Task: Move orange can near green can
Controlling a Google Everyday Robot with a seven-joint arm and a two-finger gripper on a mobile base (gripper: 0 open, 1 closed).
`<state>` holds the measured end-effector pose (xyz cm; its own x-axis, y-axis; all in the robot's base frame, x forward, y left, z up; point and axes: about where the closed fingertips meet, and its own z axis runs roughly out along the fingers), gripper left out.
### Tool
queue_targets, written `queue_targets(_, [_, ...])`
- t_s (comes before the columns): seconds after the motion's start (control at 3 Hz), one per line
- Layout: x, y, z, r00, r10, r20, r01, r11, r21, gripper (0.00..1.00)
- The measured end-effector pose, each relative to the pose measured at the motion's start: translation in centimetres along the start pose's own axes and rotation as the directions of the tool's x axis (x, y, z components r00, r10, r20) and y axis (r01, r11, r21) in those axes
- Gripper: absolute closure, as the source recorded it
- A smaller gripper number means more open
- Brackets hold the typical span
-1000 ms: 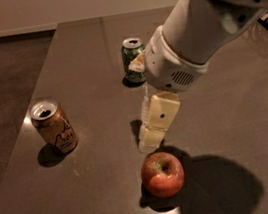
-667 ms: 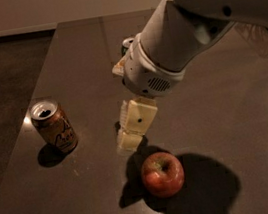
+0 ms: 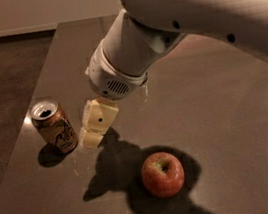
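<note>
- orange can [image 3: 53,127]: upright on the table [image 3: 226,114], close to its left edge. Risk: a jaw striking its side instead of straddling it would likely tip it or shove it towards that edge.
- gripper [image 3: 90,137]: just right of the orange can, low and tilted; jaws spread wide; holds nothing visible.
- apple [image 3: 162,174]: right of the orange can, nearer the camera.
- green can: not visible.

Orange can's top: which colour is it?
Silver, in the camera view, on the orange can. The gripper hangs close beside it.
</note>
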<state>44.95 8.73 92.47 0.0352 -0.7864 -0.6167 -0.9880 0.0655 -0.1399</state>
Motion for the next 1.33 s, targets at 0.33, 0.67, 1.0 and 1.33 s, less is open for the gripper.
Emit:
queue_targets(0.33, [-2.1,-0.1,2.2,1.000,0.004,0.030,-0.004,0.9999,-0.011,0.00])
queue_targets(0.67, [-4.2,0.2,4.3,0.999,-0.007,0.051,0.008,0.9997,-0.025,0.00])
queue_targets(1.0, [-4.9,0.3,5.6,0.998,-0.013,0.054,0.014,0.9995,-0.027,0.00])
queue_targets(1.33, [-5.4,0.1,6.4,0.998,-0.019,0.056,0.021,0.9994,-0.029,0.00])
